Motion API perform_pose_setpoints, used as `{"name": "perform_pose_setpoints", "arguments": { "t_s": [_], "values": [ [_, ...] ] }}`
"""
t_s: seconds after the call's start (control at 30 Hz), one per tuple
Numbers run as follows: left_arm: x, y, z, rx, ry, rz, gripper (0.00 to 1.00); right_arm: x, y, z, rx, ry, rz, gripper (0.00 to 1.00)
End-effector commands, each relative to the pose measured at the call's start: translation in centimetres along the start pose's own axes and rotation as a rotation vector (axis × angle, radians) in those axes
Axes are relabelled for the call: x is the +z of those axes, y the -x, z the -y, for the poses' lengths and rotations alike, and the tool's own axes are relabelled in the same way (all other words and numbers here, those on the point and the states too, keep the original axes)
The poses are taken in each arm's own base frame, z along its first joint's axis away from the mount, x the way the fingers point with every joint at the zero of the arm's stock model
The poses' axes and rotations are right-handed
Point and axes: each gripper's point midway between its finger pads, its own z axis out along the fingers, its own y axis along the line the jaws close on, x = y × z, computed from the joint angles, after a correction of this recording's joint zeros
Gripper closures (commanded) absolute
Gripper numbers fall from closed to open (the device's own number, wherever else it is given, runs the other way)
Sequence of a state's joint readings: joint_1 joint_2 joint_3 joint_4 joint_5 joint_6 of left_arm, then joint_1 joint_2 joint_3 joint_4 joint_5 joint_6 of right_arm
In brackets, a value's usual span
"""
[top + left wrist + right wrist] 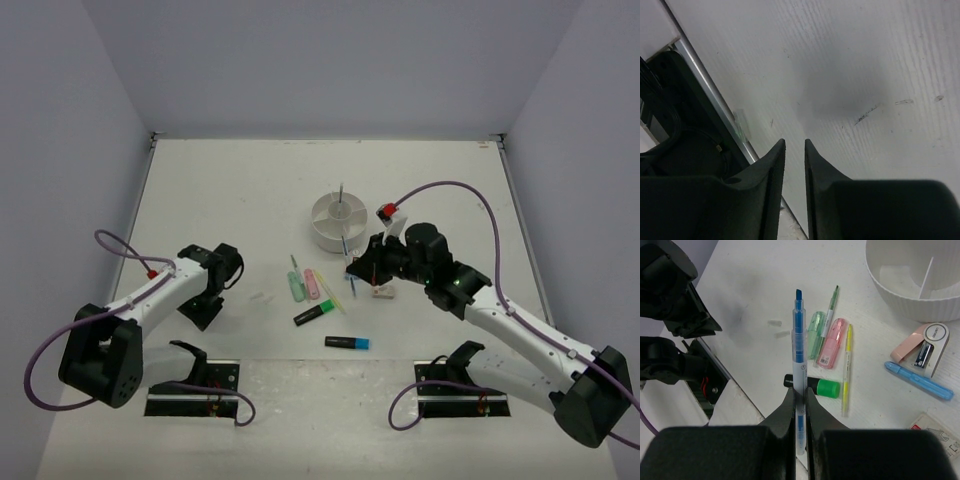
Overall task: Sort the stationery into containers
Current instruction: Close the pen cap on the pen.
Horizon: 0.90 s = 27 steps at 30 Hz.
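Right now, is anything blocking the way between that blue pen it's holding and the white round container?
Nothing visible does. The right gripper holds the blue pen close to the white organiser, whose top is open. The pink marker and other loose items lie flat on the table.

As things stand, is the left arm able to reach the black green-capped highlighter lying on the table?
Probably yes. The left gripper holds nothing, and nothing tall stands between it and the black green-capped highlighter. The right gripper, shut on a clear-bodied blue pen, hangs on its far side.
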State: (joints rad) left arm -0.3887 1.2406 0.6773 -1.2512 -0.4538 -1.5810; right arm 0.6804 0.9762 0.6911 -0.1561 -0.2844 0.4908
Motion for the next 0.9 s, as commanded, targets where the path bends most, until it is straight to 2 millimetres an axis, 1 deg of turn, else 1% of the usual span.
{"name": "perform_pose_setpoints", "arguments": {
  "t_s": [0.0, 0.03, 0.1, 0.17, 0.23, 0.3, 0.33, 0.37, 0.4, 0.43, 0.5, 0.57, 0.67, 0.73, 0.8, 0.87],
  "values": [
    [-0.5, -0.3, -0.1, -0.05, 0.027, -0.033, 0.82, 0.2, 0.3, -1.2, 0.005, 0.066, 0.008, 1.0],
    [-0.6, -0.2, -0.1, -0.054, 0.018, -0.033, 0.83, 0.2, 0.3, -1.3, 0.005, 0.067, 0.004, 1.0],
    [-0.9, -0.1, 0.1, -0.061, -0.005, -0.033, 0.83, 0.3, 0.3, -1.1, 0.003, 0.06, 0.001, 1.0],
    [-1.1, 0.2, 2.1, -0.032, -0.095, -0.023, 0.81, 0.3, 0.4, -1.1, 0.0, 0.057, 0.006, 1.0],
    [-1.6, 0.0, 4.0, 0.078, -0.198, -0.036, 0.8, 0.3, 0.5, -1.1, -0.001, 0.055, 0.01, 1.0],
    [-2.7, -0.3, 7.1, 0.186, -0.355, -0.03, 0.78, 0.3, 0.6, -1.1, -0.007, 0.056, 0.013, 1.0],
    [-3.2, -0.4, 8.2, 0.223, -0.417, -0.02, 0.77, 0.3, 0.7, -1.2, -0.009, 0.056, 0.014, 1.0],
    [-4.1, -0.4, 9.7, 0.265, -0.494, -0.001, 0.75, 0.4, 0.6, -1.0, -0.01, 0.051, 0.007, 1.0],
    [-5.6, -0.1, 11.9, 0.319, -0.614, 0.044, 0.69, 0.4, 0.6, -1.0, -0.014, 0.047, 0.003, 1.0],
    [-6.3, 0.2, 12.6, 0.351, -0.657, 0.073, 0.65, 0.4, 0.6, -0.9, -0.017, 0.042, 0.001, 1.0],
    [-7.0, 0.8, 13.1, 0.387, -0.683, 0.108, 0.57, 0.4, 0.6, -0.6, -0.019, 0.026, 0.001, 1.0],
    [-7.8, 1.4, 13.3, 0.356, -0.692, 0.115, 0.58, 0.4, 0.8, -0.2, -0.019, 0.003, 0.009, 1.0],
    [-8.7, 1.1, 14.1, 0.309, -0.727, 0.088, 0.61, 0.6, 1.0, 0.1, -0.021, -0.019, 0.012, 1.0],
    [-9.7, 0.4, 15.0, 0.356, -0.776, 0.091, 0.61, 0.9, 1.0, 0.5, -0.025, -0.04, 0.002, 1.0],
    [-11.0, -1.0, 16.6, 0.498, -0.853, 0.112, 0.6, 1.1, 0.8, 0.9, -0.033, -0.057, -0.019, 1.0],
    [-12.8, -3.1, 17.9, 0.676, -0.933, 0.143, 0.61, 1.2, 0.6, 1.0, -0.045, -0.06, -0.032, 1.0]
  ]
}}
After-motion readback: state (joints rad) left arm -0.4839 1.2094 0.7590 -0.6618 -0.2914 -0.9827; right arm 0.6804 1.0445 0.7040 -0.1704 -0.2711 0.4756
